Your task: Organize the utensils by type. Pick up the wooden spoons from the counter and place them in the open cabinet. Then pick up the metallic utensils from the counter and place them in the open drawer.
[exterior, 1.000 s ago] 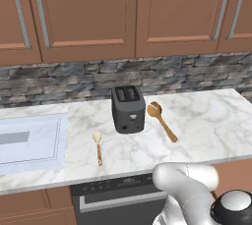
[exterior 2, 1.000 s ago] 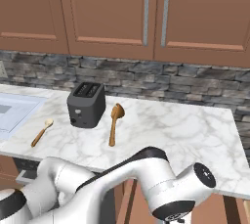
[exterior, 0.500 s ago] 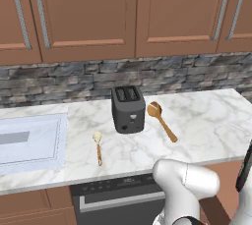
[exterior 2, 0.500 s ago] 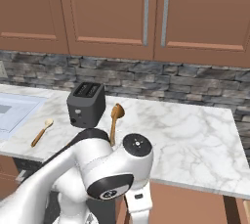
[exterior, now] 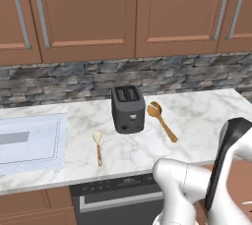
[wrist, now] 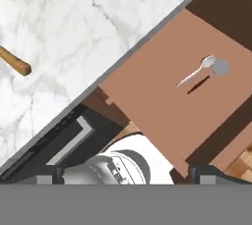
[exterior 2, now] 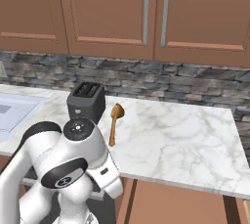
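Currently, left to right:
Short spoon [exterior: 98, 146]: left lying on the counter [exterior: 197, 116]; could be overlooked.
Long wooden spoon [exterior: 161, 119]: beside the toaster [exterior: 128, 109]; toaster may be knocked.
Drawer [wrist: 162, 101]: metal spoon [wrist: 197, 70] inside.
Gripper [wrist: 126, 177]: jaws apart, nothing held.

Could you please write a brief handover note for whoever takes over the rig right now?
Tool: open and holding nothing, looking down over the open drawer.
Done: one metal spoon already lies in the drawer.
On the counter: the long wooden spoon right of the toaster, and the short pale-bowled spoon to its front left.
Left: both wooden spoons go into the open cabinet, which I cannot see from here.
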{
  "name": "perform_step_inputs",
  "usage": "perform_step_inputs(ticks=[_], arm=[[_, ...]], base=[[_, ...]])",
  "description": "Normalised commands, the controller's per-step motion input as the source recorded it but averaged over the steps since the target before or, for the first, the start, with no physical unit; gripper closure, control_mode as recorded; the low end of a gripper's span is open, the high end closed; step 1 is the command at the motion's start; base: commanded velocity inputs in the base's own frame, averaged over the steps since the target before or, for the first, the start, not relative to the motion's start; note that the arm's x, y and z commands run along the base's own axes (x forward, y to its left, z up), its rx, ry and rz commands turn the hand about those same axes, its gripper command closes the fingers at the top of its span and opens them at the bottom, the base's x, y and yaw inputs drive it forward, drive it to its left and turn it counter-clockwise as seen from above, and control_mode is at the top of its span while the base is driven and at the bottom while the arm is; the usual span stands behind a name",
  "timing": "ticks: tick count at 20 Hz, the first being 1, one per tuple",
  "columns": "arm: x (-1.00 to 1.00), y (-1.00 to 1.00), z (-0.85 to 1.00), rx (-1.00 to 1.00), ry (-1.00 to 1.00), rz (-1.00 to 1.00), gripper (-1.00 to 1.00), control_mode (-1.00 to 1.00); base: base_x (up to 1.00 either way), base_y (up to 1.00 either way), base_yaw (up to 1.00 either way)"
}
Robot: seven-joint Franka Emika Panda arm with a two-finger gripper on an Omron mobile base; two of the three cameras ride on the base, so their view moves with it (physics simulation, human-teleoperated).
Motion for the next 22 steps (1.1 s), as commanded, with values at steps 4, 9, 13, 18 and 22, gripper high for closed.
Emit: perform_step_inputs(ticks=[4, 9, 13, 18, 22], arm=[[0.61, 0.39, 0.34, -0.03, -0.06, 0.46, -1.00, -1.00], [0.50, 0.32, 0.47, -0.05, -0.03, 0.40, -1.00, -1.00], [0.36, 0.46, 0.33, -0.10, 0.00, 0.33, -1.00, -1.00], [0.42, 0.61, 0.01, -0.19, 0.00, 0.31, -1.00, -1.00], [0.46, 0.62, 0.00, -0.23, 0.01, 0.22, -1.00, -1.00]], base=[[0.00, 0.00, 0.00], [0.00, 0.00, 0.00], [0.00, 0.00, 0.00], [0.00, 0.00, 0.00], [0.00, 0.00, 0.00]])
